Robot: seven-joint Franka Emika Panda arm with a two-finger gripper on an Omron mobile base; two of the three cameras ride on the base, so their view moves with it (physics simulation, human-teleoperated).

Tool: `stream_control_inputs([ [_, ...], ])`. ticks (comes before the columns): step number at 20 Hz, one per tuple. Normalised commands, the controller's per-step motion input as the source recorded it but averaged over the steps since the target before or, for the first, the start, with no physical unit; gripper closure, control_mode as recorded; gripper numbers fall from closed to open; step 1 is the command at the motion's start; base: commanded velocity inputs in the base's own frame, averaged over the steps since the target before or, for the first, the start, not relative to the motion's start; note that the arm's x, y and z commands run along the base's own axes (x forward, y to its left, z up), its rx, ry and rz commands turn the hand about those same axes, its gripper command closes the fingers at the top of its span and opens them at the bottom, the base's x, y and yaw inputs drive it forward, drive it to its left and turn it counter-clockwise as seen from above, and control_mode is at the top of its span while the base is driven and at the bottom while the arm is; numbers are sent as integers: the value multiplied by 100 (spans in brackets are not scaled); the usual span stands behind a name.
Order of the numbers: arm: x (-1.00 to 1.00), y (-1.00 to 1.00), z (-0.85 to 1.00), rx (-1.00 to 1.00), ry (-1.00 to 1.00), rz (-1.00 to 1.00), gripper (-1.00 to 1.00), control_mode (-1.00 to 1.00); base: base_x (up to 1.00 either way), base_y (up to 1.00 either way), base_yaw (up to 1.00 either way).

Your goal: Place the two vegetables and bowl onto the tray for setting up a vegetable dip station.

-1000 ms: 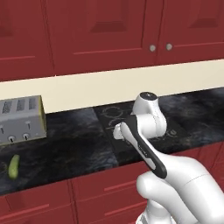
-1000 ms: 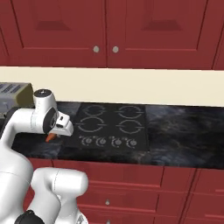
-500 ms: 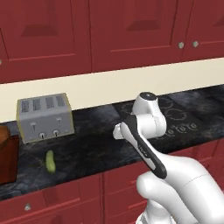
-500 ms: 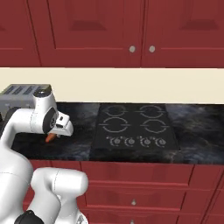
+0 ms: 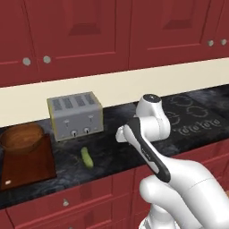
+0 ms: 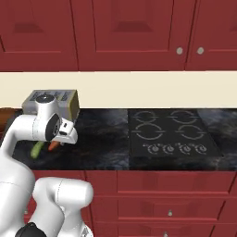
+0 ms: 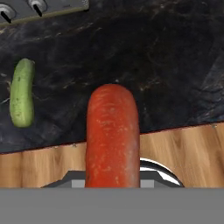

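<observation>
The carrot (image 7: 113, 135) is held up off the dark counter (image 7: 166, 57), and it looks like the gripper (image 6: 59, 140) is closed on it, though the fingers are hidden behind it. The green cucumber (image 5: 86, 157) lies on the counter in front of the silver toaster (image 5: 75, 115). The wooden bowl (image 5: 21, 138) sits at the far end of the reddish-brown tray (image 5: 27, 163), left of the toaster. The cucumber is near the tray but not on it. The stove top (image 6: 170, 132) is off to the right.
</observation>
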Motion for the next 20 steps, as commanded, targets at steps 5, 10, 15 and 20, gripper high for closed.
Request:
stream_control_inputs([
  [5, 0, 0, 0, 0, 0, 0, 100, 100, 10, 72, -4],
  [10, 0, 0, 0, 0, 0, 0, 100, 100, 10, 73, -1],
  [15, 0, 0, 0, 0, 0, 0, 100, 100, 10, 73, -1],
  [20, 0, 0, 0, 0, 0, 0, 100, 100, 11, 72, -2],
])
